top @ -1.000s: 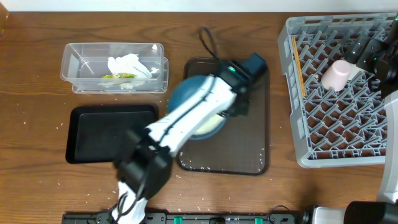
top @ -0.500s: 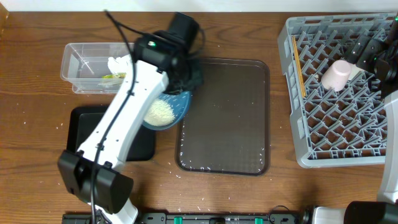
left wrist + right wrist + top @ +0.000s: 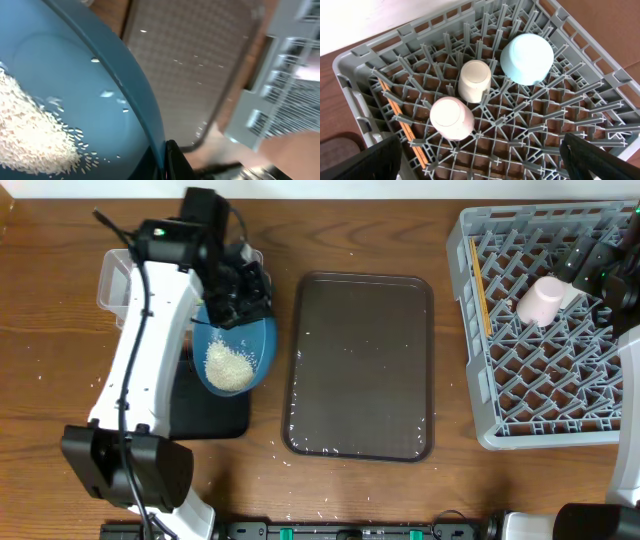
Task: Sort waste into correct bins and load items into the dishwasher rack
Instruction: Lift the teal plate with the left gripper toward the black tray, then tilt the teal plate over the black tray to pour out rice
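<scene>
Now left end effector (image 3: pixel 238 298) grips blue dish (image 3: pixel 252 348), rice (image 3: pixel 228 366) inside.

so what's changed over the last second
The left tool, shut on the rim of the dark-blue dish, carried the dish and its rice leftward off the brown serving tray to over the black tray, by the clear tub. The dishwasher rack and the pink cup in it stayed put.

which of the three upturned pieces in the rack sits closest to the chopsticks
The small pink cup; the white cup and light-blue bowl stand farther from the chopsticks.
</scene>
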`<state>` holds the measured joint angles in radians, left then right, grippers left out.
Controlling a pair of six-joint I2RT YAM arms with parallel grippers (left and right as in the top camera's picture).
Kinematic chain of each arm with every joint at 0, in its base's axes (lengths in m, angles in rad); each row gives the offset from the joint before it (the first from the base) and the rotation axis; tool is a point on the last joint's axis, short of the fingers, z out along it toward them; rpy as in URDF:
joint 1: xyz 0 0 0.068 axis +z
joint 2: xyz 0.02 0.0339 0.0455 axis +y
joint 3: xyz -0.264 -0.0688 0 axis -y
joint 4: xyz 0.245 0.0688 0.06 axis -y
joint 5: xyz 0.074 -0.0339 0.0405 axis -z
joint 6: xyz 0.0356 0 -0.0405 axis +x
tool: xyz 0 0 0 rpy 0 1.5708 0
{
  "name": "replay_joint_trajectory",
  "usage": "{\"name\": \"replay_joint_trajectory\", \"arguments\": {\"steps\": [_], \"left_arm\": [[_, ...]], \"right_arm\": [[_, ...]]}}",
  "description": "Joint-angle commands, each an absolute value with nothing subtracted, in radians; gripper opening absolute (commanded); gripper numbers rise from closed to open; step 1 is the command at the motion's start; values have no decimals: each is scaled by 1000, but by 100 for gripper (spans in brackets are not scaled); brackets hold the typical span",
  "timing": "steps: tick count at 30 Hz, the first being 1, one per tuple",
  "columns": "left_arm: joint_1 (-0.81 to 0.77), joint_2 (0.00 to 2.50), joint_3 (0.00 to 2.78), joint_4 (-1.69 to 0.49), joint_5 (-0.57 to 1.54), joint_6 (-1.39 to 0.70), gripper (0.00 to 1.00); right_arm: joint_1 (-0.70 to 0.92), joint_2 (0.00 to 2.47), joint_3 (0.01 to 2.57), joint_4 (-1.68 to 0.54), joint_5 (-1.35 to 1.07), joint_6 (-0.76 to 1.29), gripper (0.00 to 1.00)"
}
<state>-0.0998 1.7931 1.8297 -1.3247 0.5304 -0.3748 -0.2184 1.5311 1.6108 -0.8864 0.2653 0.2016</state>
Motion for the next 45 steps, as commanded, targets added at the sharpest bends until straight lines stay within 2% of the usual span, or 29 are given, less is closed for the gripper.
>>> {"name": "replay_joint_trajectory", "arguments": {"steps": [1,8,15,24,33,45], "left_arm": [[-36,1766,1853,-1349,720,-271,6],[81,1766,1853,-1414,778,-215,6],[191,1766,1840,-1467,980,-84,6],[282,1766,1810,-1503,989,-52,6],[336,1766,1762,-1511,1112,43,6],[448,1766,1672,-1514,1165,67,6]], "right_arm": [[-222,1528,1617,-887,273,213,99],[-222,1528,1617,-887,273,213,99],[-222,1528,1617,-887,273,213,99],[-222,1528,1617,-887,273,213,99],[-222,1528,1617,-887,273,213,99],[-222,1528,1617,-887,273,213,99]]}}
